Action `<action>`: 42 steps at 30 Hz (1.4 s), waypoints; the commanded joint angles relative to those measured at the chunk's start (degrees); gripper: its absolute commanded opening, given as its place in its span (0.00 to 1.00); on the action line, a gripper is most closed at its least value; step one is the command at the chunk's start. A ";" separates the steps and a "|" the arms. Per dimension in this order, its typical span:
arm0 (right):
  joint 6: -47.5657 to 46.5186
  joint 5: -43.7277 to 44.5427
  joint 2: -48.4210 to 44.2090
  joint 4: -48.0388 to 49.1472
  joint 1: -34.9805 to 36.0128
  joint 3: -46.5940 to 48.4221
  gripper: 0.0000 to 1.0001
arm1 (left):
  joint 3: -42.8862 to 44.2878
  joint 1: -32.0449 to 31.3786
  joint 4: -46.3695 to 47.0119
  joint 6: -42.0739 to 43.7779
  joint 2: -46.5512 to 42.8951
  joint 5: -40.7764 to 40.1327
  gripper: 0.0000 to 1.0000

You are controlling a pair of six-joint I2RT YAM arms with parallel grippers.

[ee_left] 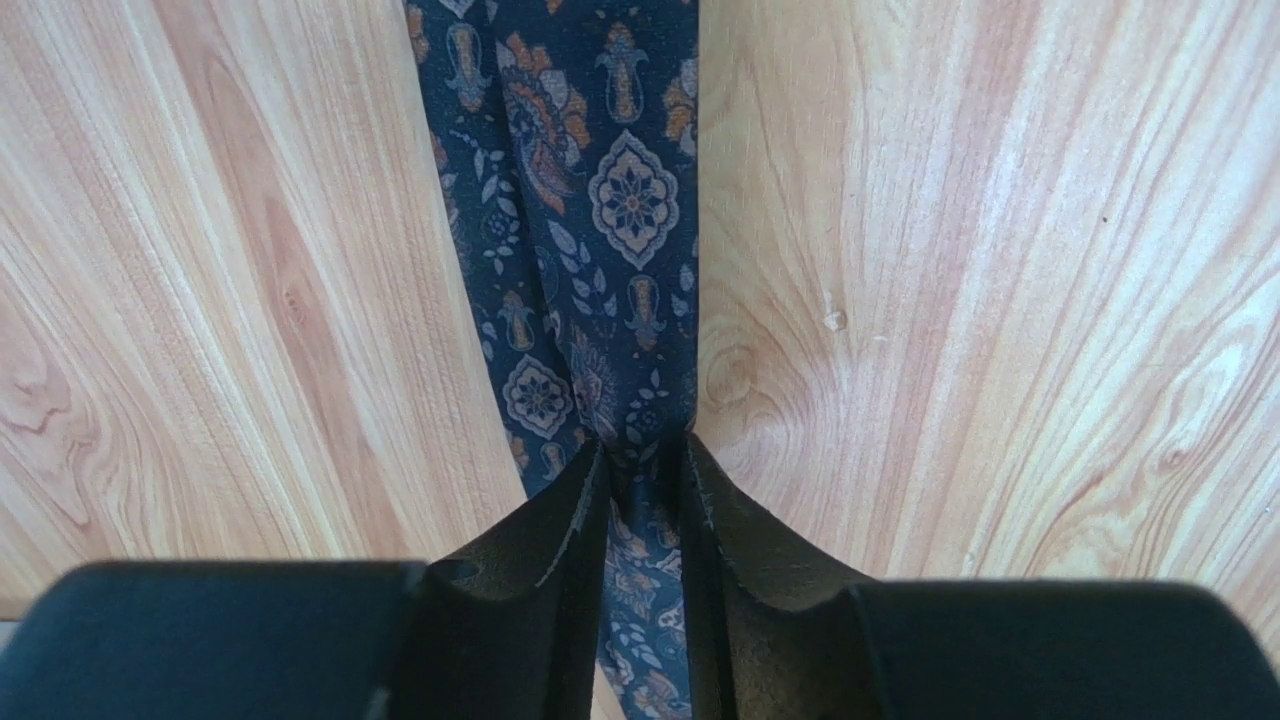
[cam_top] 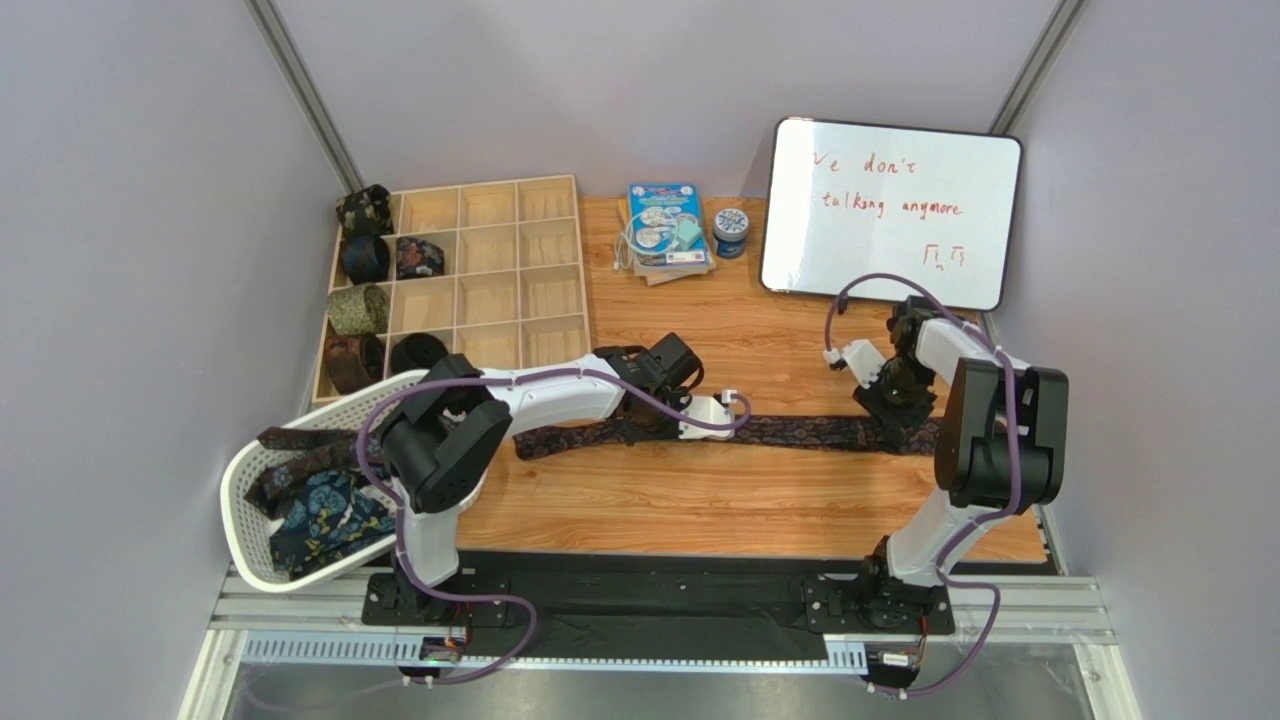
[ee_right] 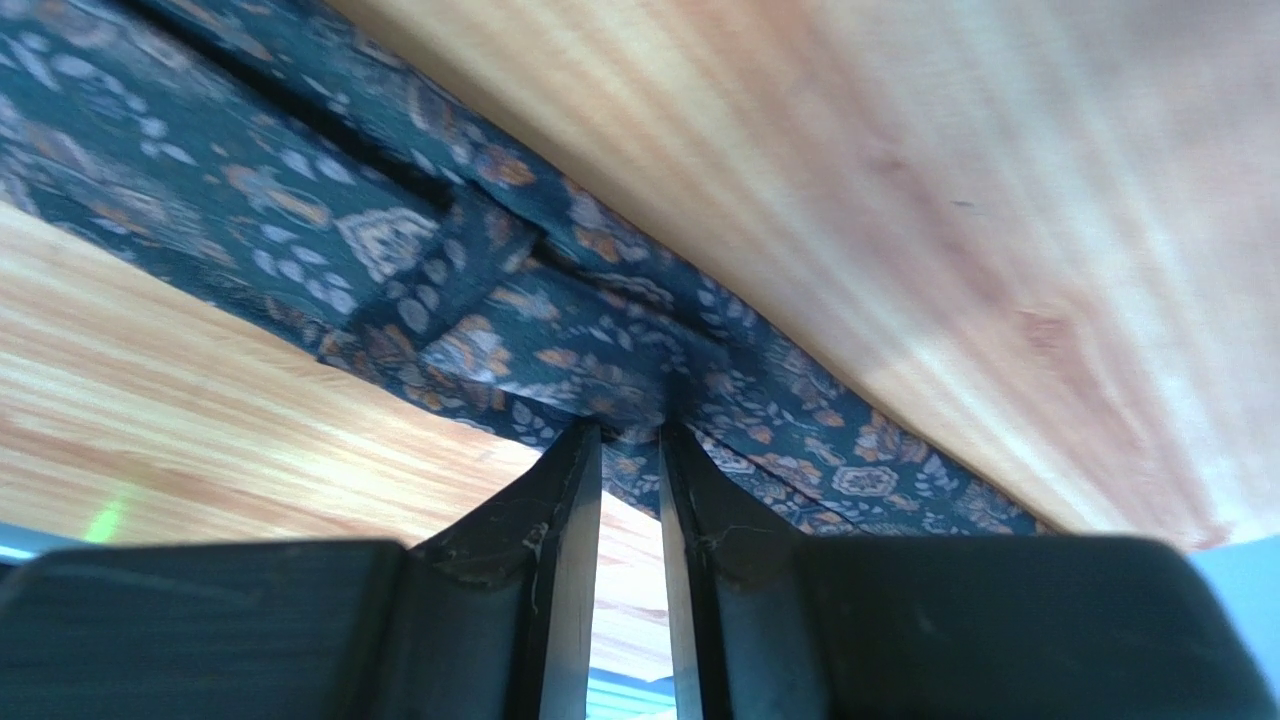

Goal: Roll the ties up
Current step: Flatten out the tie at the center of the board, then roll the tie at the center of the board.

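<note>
Left claw: I've got it narrowed right down, both fingers pinching the navy paisley tie. On my left wrist feed the fabric bunches up between the tips at the bottom middle of the frame.

Right claw: same deal, nearly closed on that tie. The cloth is folded and puckered right at the fingertips, lower middle of the right wrist feed.

Basket: white mesh one, lower left of the overhead view, tipped over the table's edge. There's a heap of loose ties inside, one blue floral, one brownish.

Wooden tray: upper left of the overhead, a grid of small compartments. Rolled coils fill the leftmost column, with a couple more in the next column over.

Tie on the table: stretched flat in a line across the middle of the overhead view, from just right of the left arm's elbow to the right edge of the wooden table. The left claw is on it toward its left end and the right claw near its right end.

Packet: blue, top centre, flat on the wood.

Small jar: just right of the packet.

Whiteboard: upper right, leaning on the back wall, red handwriting on it.
</note>
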 commanded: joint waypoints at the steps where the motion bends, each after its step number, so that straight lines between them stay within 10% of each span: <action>1: -5.12 -0.01 -0.48 2.96 -1.79 3.46 0.26 | -1.85 -0.11 -0.61 1.07 -2.35 2.54 0.35; 5: -7.41 -4.30 -4.86 0.95 -2.32 5.30 0.38 | -5.36 1.38 -1.67 2.74 -8.50 5.17 0.75; 10: -5.40 -10.37 -11.28 -2.05 2.05 6.98 0.67 | -9.32 6.74 -5.27 3.10 -17.47 8.24 0.81; 16: 2.59 -10.64 -12.97 1.02 16.09 4.78 0.71 | -11.69 17.01 -11.16 2.83 -26.43 14.14 0.92; 28: 7.18 -4.50 2.15 5.42 27.82 3.73 0.39 | -21.80 24.59 -12.05 11.62 -30.58 3.44 0.44; 42: -1.61 -1.68 0.14 7.18 20.36 -4.09 0.30 | -16.45 20.82 -8.97 7.49 -17.74 1.66 0.38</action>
